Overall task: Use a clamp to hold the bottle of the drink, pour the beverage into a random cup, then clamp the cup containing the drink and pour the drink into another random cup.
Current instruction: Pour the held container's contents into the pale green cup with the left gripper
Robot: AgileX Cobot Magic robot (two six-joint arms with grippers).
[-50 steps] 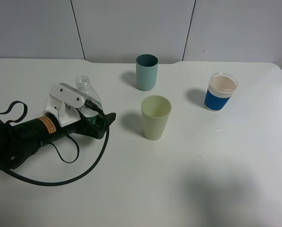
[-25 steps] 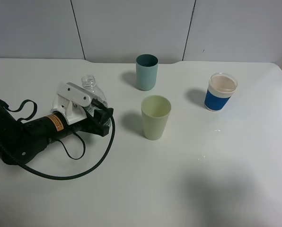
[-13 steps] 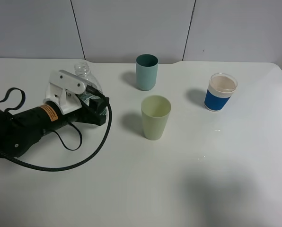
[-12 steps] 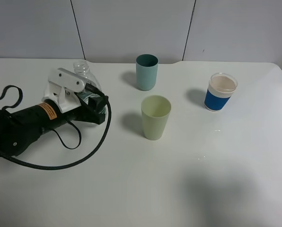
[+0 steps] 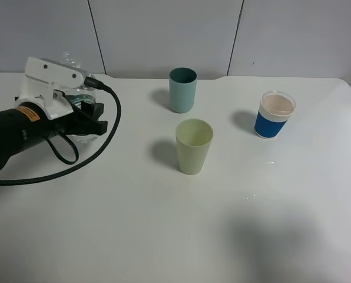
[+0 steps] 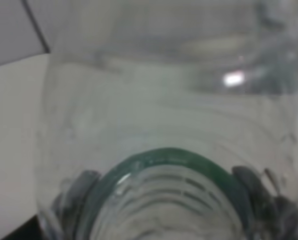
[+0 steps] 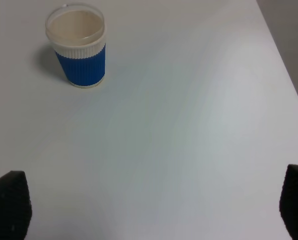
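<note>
Where the table (image 5: 164, 224) runs out well to the left of the yellow-green cup (image 5: 194, 146), the left end effector (image 5: 92, 117) is pressed together on the bottle (image 5: 71, 59), black jaws pinching its body at the dark green label. The clear ribbed neck shows above the white housing (image 5: 49, 79), and a black cable (image 5: 108, 141) loops from the arm toward the yellow-green cup. From the left wrist the bottle (image 6: 164, 125) fills the whole view, blurred, with a green ring low down; the liquid level cannot be told. The yellow-green cup stands upright near the middle of the table, with nothing to be seen inside. Just behind it, toward the wall, stands the teal cup (image 5: 182, 89), apart from it. To the right of the yellow-green cup and a little farther back is the blue cup (image 5: 275, 114), upright, beige inside, well apart from it. The right end effector (image 7: 152, 202) is out of the high view; its wrist view shows the fingertips (image 7: 9, 202) spread wide with only bare table between them, the blue cup (image 7: 78, 45) beyond.
</note>
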